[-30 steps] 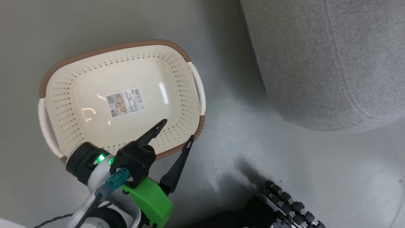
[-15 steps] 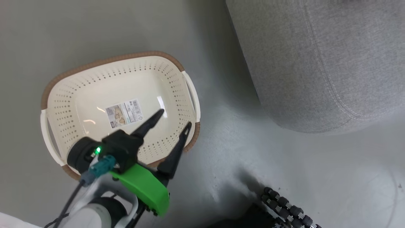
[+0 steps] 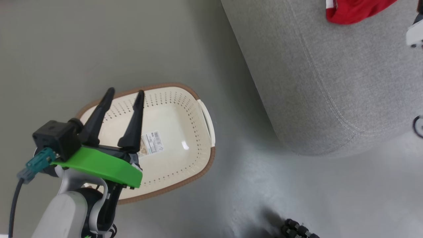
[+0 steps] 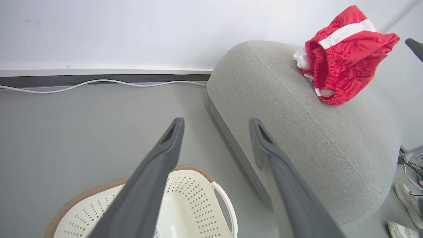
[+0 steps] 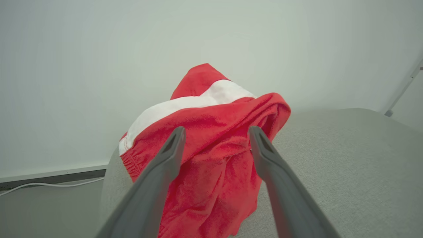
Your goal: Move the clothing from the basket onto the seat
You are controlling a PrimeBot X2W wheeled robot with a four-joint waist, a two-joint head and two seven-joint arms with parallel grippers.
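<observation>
- Grey fabric covers the seat [image 3: 330,82], which fills the right of the scene. Its top curves down into rounded edges, so a garment left close to one could slide to the floor. The clothing lies on the far part of the top, and the left wrist view puts it not far from the rounded end.
- The cream plastic basket [image 3: 165,86] stands on the floor to the left of the seat, apart from it. What shows of its bottom is bare except for a sticker, and the near left part is hidden behind the left arm. A garment lying there could be missed. If nothing is there, another dip would only risk knocking the light basket aside.
- The red clothing [image 4: 343,56], with its white stripe, sits as a loose bunched heap that stands tall and has not been spread flat. A heap like that may slump, and if it slumps toward the edge it could fall off.
- The right gripper [image 5: 216,129] has its fingers spread wide with the heap just beyond them and nothing pinched. Whether they touch the cloth I cannot tell. Pulling back low could hook a fold and drag the garment off.
- The left gripper [image 3: 125,91] is spread wide and empty over the far left of the basket. A careless drop could strike the rim.
</observation>
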